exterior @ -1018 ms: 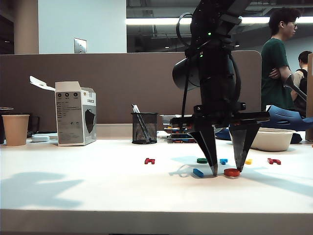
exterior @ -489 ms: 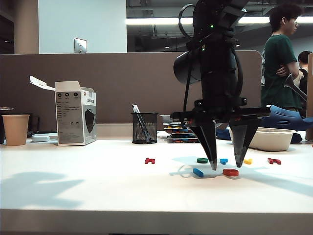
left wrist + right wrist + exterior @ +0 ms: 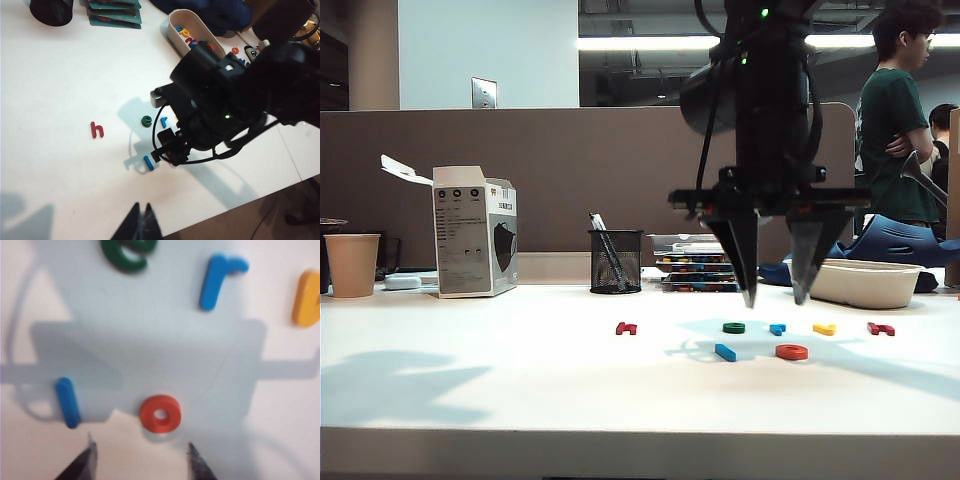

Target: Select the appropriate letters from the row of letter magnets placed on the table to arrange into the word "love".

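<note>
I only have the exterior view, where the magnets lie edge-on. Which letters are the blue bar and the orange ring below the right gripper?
Observer: The right wrist view shows a blue l and an orange o, lying apart, just ahead of the right gripper and its open fingers.
Operator: And the green piece behind them?
Observer: A green e, with a blue r beside it.
Operator: Where is the left gripper?
Observer: Outside your view. The left wrist view shows the left gripper, fingers together, raised near the table edge, off to the side of the red h.
</note>
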{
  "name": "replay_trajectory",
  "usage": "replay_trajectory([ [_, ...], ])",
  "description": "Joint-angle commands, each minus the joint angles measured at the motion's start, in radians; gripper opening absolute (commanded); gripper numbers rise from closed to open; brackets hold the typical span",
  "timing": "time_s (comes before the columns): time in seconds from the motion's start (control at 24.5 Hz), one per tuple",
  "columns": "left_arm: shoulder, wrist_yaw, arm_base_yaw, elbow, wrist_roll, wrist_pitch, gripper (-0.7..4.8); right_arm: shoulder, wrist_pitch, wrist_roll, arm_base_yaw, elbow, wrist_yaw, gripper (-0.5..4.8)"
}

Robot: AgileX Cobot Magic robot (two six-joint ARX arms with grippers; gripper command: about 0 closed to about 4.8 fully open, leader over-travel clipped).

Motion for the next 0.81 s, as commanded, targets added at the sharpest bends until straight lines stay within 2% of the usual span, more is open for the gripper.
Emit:
replay_trajectory([
  [0.04, -0.003, -0.003, -0.002, 0.003, 0.004, 0.009, -0.05, -0.018, 0.089, -0.005, -0.014, 0.003, 0.011, 2.25],
  [0.24, -0.003, -0.003, -0.002, 0.003, 0.004, 0.009, -0.05, -0.017, 0.204, -0.011, -0.027, 0.003, 0.039, 2.25],
  [0.41, -0.003, -0.003, -0.002, 0.003, 0.004, 0.009, -0.05, -0.016, 0.219, -0.037, -0.065, 0.003, 0.06, 2.25],
  [0.57, -0.003, -0.003, -0.002, 0.003, 0.004, 0.009, -0.05, -0.016, 0.201, -0.129, -0.14, 0.003, 0.038, 2.24],
  [0.81, -0.003, -0.003, -0.002, 0.003, 0.004, 0.009, -0.05, 0.005, 0.182, -0.311, -0.205, 0.002, -0.062, 2.2],
])
